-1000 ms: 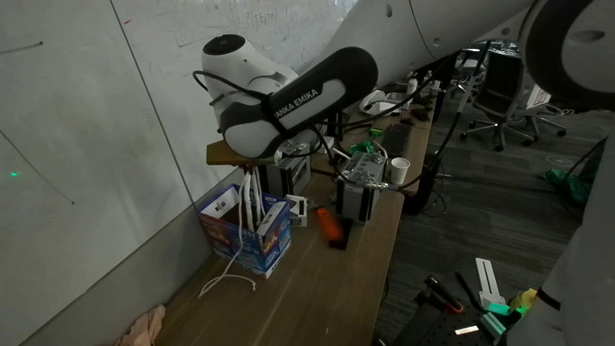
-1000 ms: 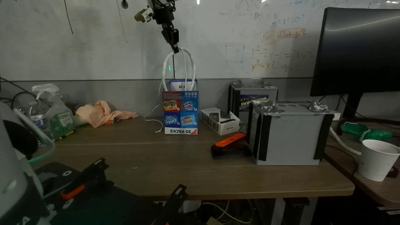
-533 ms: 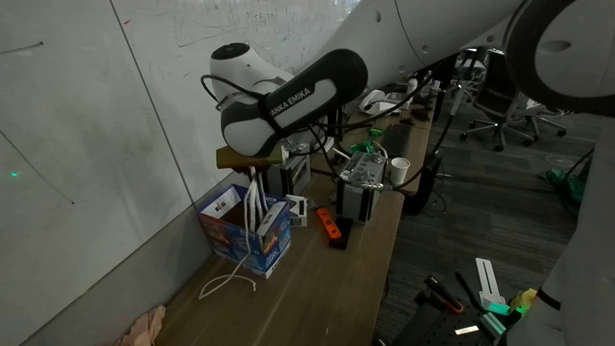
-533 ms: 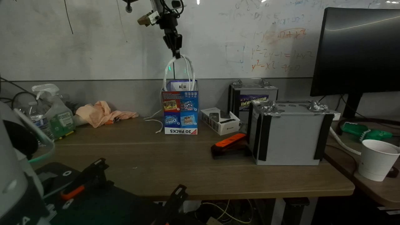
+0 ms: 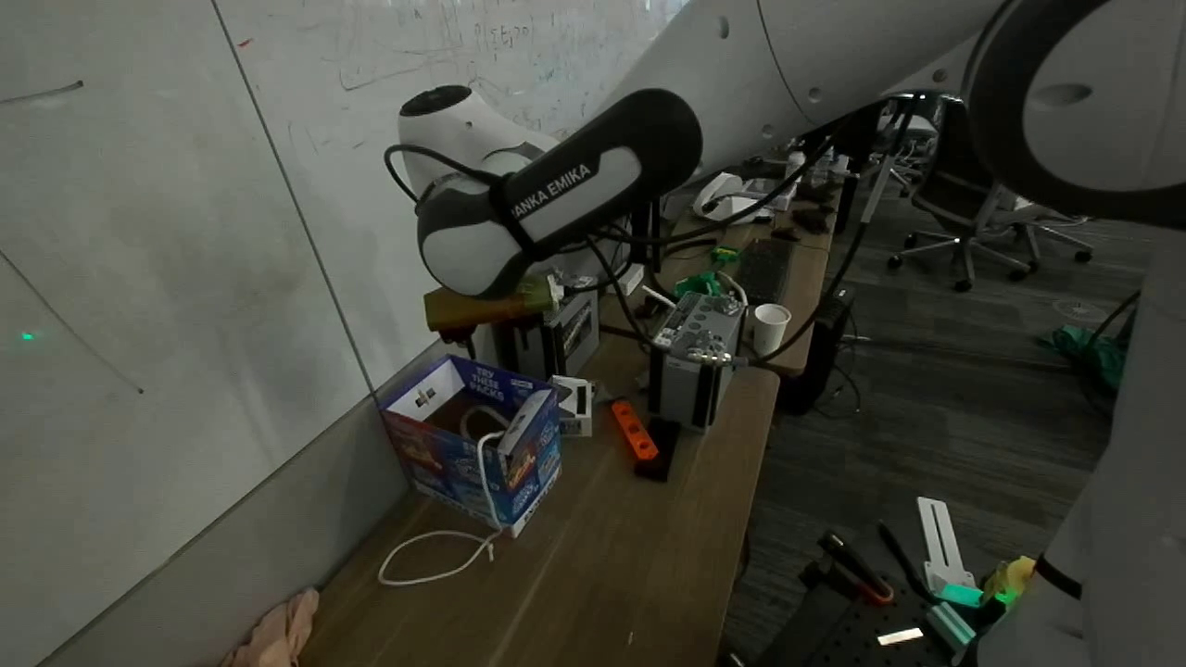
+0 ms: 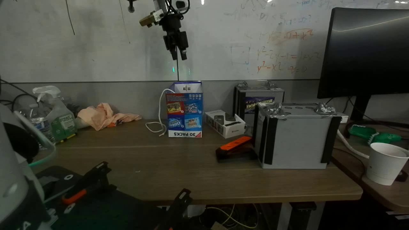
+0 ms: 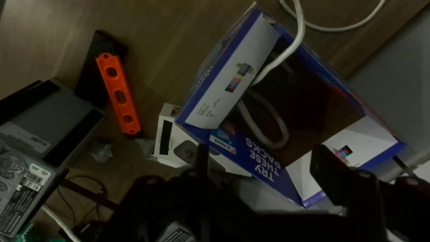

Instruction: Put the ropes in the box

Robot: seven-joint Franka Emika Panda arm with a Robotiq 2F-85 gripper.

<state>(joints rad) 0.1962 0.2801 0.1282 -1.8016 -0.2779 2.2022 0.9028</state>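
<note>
The blue box stands upright on the table against the wall, its top uncovered and its white flaps folded inward. Most of the ropes lie inside it; in the wrist view a white rope loop shows within, and the dark interior hides the rest. One strand of rope passes over the rim and curls on the tabletop beside the box. Above the box, apart from it, hangs my gripper, open with nothing between its fingers. In the wrist view the gripper has its fingertips spread wide over the box edge.
A small white box stands beside the blue box, with an orange tool and grey-black boxes farther along. On the opposite side lie a peach cloth and a spray bottle. The whiteboard rises behind.
The gripper came down slightly with the ropes, then opened. The ropes dropped from it into the box, and the outside strand now bends over the rim and curls wider on the table.
</note>
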